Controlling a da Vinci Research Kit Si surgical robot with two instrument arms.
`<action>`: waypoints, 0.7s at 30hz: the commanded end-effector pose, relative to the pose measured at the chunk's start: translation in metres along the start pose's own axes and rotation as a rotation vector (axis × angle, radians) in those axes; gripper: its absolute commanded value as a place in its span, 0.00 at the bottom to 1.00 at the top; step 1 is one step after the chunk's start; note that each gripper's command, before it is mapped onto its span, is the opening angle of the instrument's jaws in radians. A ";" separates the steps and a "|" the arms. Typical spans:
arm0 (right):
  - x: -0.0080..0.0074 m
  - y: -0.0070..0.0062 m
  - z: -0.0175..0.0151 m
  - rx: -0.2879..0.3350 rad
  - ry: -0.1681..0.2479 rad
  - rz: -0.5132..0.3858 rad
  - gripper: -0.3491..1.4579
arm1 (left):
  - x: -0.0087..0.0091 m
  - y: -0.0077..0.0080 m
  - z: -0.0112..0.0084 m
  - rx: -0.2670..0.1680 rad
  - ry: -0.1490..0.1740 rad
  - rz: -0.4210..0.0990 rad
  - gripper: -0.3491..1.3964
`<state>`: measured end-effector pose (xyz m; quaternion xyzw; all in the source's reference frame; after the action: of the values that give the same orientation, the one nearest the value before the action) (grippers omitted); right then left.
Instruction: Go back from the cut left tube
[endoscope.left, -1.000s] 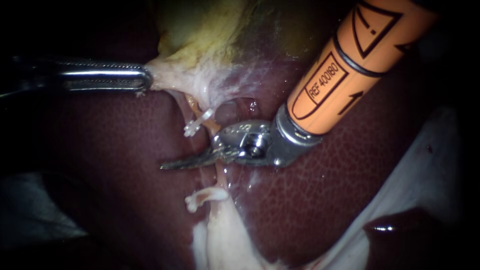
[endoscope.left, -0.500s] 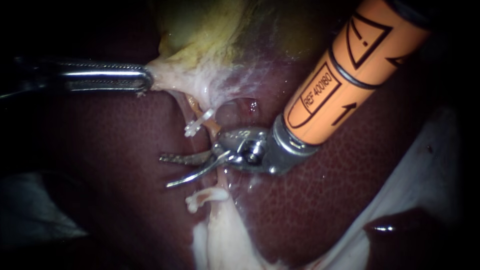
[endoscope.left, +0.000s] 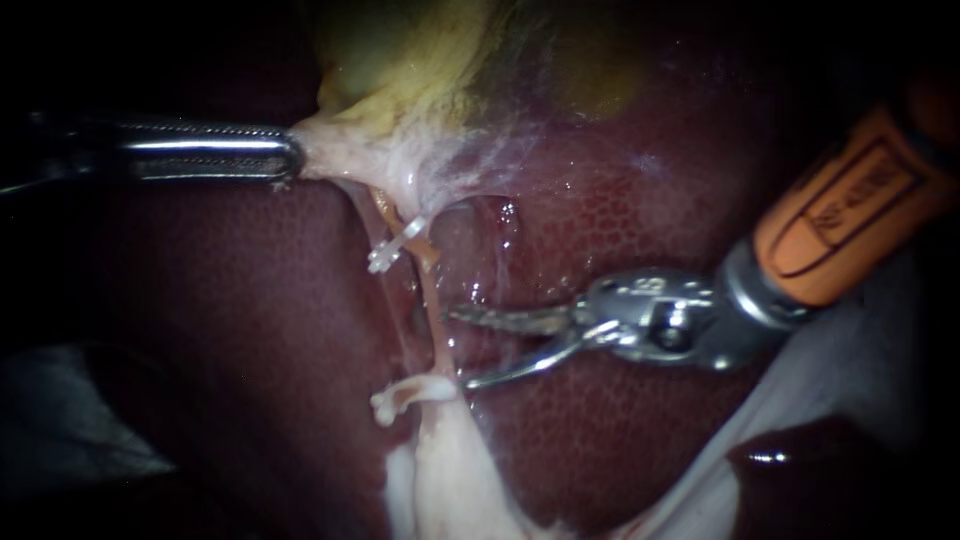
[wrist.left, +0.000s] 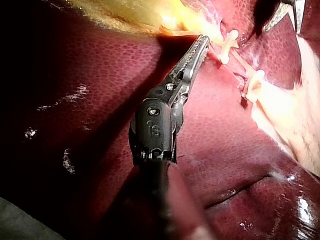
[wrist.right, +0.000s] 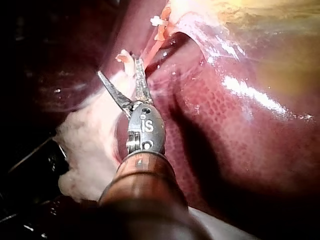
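My left instrument (endoscope.left: 292, 160) comes in from the left, its jaws shut on the pale edge of the gallbladder (endoscope.left: 400, 70) and holding it taut. Below that edge hangs the cut left tube's upper stub, which carries a white clip (endoscope.left: 395, 245). Its lower stump (endoscope.left: 400, 395) curls on the white fat. A thin orange tube (endoscope.left: 433, 315) still runs between them. My right instrument (endoscope.left: 458, 348), with an orange shaft (endoscope.left: 850, 220), has its blades open just right of that tube. In the right wrist view the open blades (wrist.right: 119, 68) stand short of the stump (wrist.right: 125, 56).
Dark red liver (endoscope.left: 620, 420) lies under and around both instruments. White fat (endoscope.left: 450, 470) spreads below the stump, and a pale sheet (endoscope.left: 850, 370) lies at the lower right. The left wrist view shows two clips (wrist.left: 227, 47) ahead of my left instrument (wrist.left: 202, 42).
My right instrument's blades have opened and it has drawn back to the right, off the tubes. The left instrument keeps its hold unmoved.
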<state>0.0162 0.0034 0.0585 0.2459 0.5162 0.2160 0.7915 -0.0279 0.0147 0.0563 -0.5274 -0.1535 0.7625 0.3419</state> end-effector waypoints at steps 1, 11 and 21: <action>0.0001 0.0002 -0.0010 -0.014 -0.019 -0.019 0.99 | 0.0000 0.0000 0.0000 0.000 0.000 0.000 0.00; 0.0009 0.0007 -0.0079 -0.155 -0.189 -0.197 0.99 | -0.0001 -0.0003 0.0001 0.000 0.000 0.000 0.00; 0.0008 0.0004 -0.0086 -0.181 -0.308 -0.346 0.99 | -0.0003 -0.0007 0.0010 0.004 0.001 0.001 0.00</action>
<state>0.0085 0.0056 0.0552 0.1110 0.4006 0.0799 0.9060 -0.0287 0.0151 0.0576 -0.5276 -0.1517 0.7626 0.3422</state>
